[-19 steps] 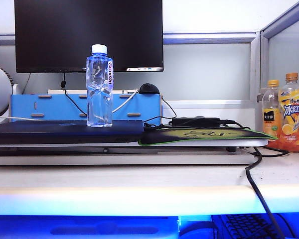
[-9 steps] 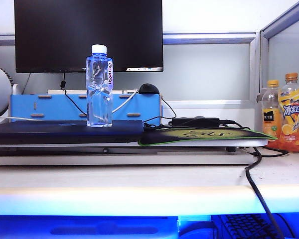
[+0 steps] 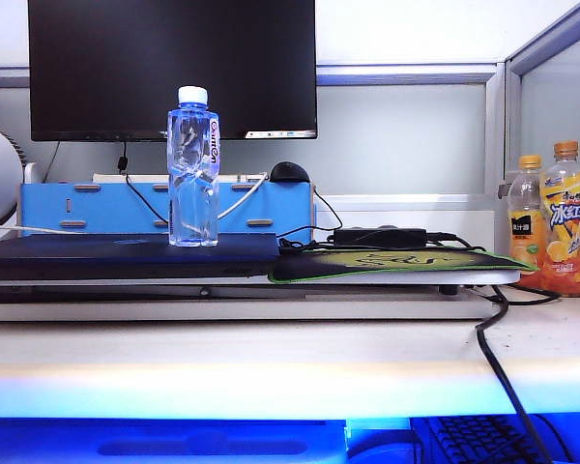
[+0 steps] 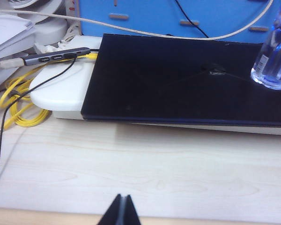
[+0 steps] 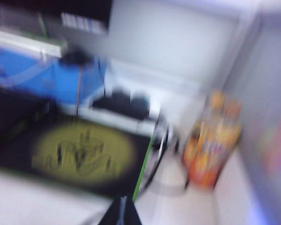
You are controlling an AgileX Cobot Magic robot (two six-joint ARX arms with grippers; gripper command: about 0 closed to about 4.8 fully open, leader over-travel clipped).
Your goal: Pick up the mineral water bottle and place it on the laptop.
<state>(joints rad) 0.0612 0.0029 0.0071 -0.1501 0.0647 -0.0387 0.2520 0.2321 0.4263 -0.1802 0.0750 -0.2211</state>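
The mineral water bottle (image 3: 192,169), clear with a white cap, stands upright on the closed dark laptop (image 3: 126,256). In the left wrist view its base (image 4: 273,65) rests just right of the logo on the laptop lid (image 4: 178,84). My left gripper (image 4: 122,199) is shut and empty over the pale desk, well short of the laptop. My right gripper (image 5: 123,201) is shut and empty too; its view is blurred and faces the mouse mat (image 5: 79,154), away from the bottle. Neither gripper shows in the exterior view.
A black monitor (image 3: 172,68) and a blue rack (image 3: 164,208) stand behind the laptop. A green-edged mouse mat (image 3: 396,263) lies in front of a black adapter (image 3: 379,235). Two orange drink bottles (image 3: 553,227) stand at the far right. Yellow cable (image 4: 18,101) and a USB hub (image 4: 56,55) lie beside the laptop.
Nothing in the exterior view has moved; the bottle stays upright on the laptop. The right wrist view is smeared by motion.
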